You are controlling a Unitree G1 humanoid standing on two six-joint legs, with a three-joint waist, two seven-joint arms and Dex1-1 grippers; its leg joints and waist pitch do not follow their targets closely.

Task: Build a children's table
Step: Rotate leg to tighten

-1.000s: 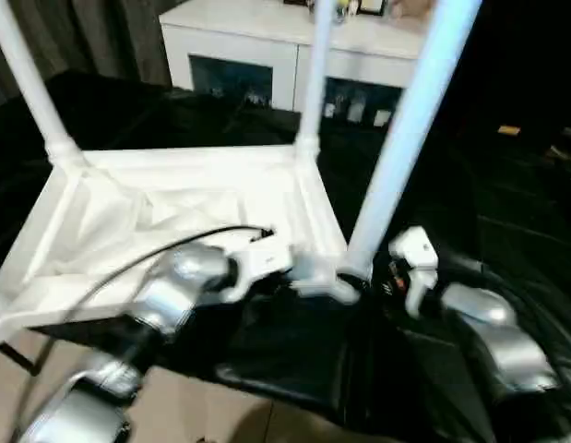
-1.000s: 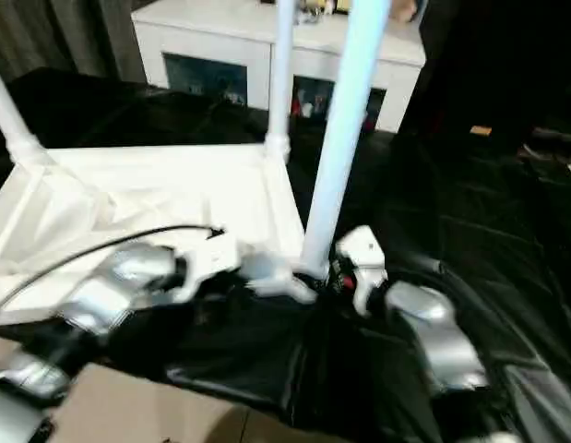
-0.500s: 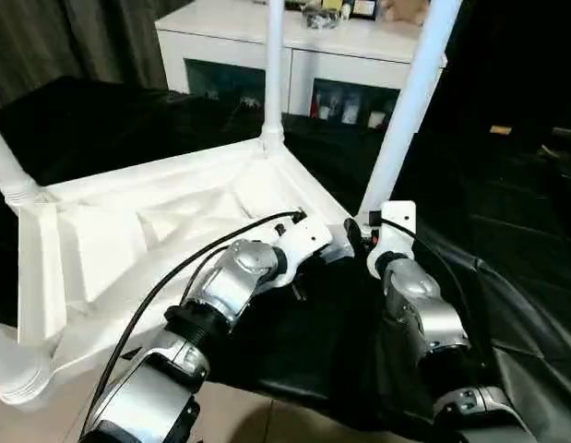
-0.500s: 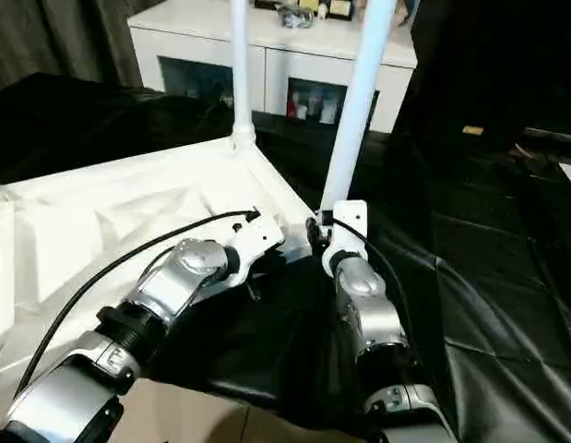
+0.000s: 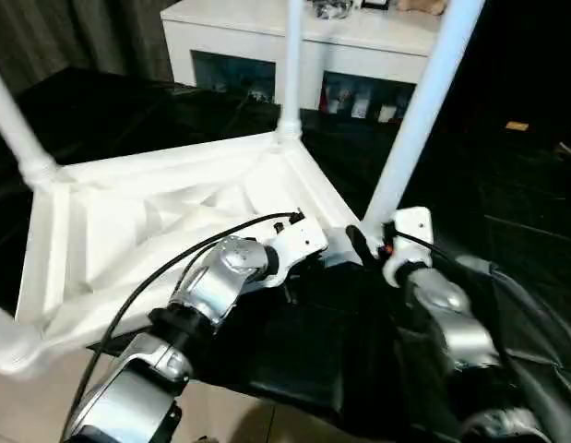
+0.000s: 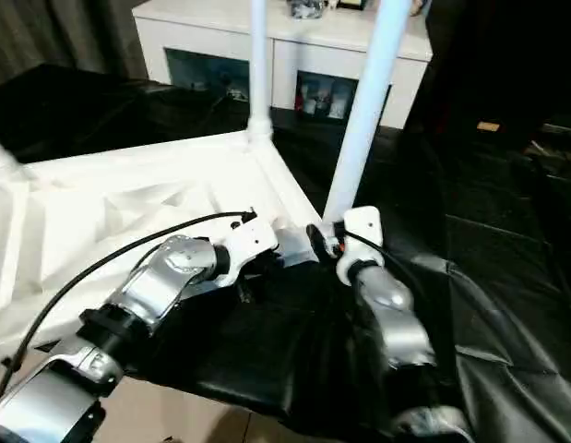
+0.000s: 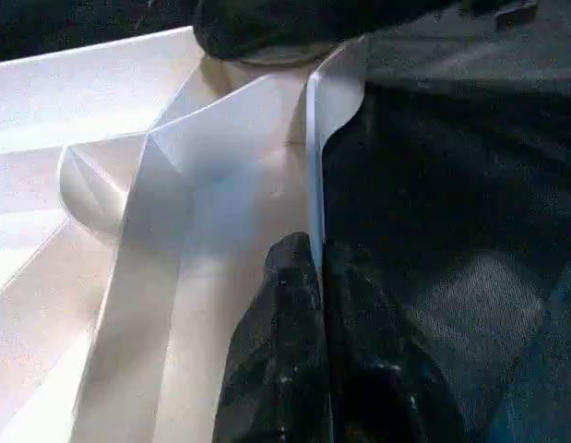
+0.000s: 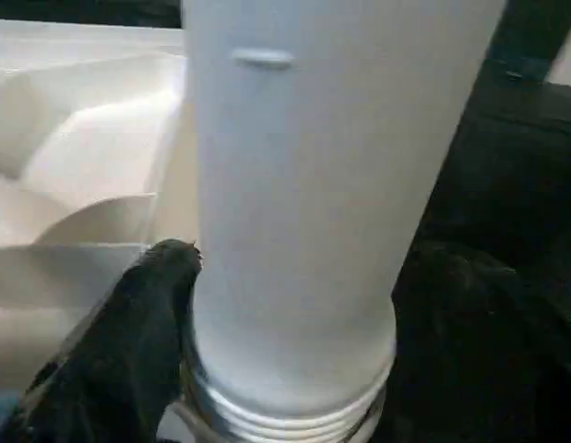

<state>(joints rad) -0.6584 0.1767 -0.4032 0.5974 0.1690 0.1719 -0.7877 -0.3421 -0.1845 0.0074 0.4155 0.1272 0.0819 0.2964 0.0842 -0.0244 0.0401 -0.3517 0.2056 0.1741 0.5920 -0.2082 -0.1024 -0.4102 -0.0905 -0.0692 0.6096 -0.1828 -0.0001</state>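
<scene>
While the table lies upside down on black cloth, its near corner is steadied by both arms. In the left wrist view, the rim is pinched by the left gripper. In the right wrist view, the leg stands between the right gripper's spread fingers, its threads not fully seated.

Smooth, slightly glossy white plastic is being shown by the upturned children's table and its leg. Crinkled, shiny black sheeting is being seen at right.
</scene>
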